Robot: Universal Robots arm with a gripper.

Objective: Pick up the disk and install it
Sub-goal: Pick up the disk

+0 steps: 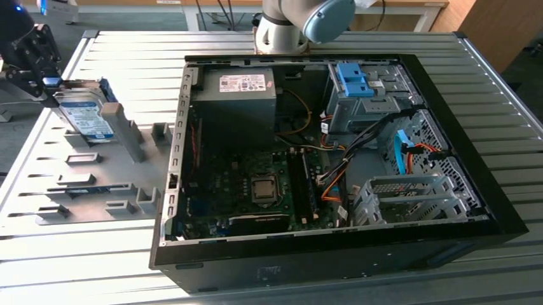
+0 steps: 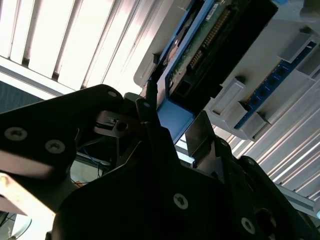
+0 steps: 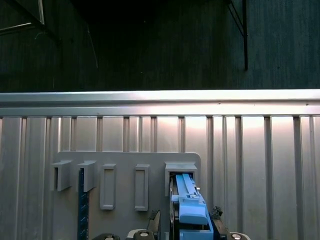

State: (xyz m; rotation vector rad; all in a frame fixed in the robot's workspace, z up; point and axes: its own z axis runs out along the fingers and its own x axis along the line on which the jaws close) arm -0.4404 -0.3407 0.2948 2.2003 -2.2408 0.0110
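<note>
While the disk (image 1: 85, 119) stands upright in the grey rack (image 1: 98, 190) beside the open computer case (image 1: 479, 165), we see the pincer (image 1: 44, 79) at its blue handle (image 2: 175, 117), find it not yet clenched, and judge lifting and installing undone.

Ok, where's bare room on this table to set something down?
Bare table: behind the grey fixture plate, left of the computer case, and between the grey fixture plate and the near edge. Crowded: around the disk and gripper.
</note>
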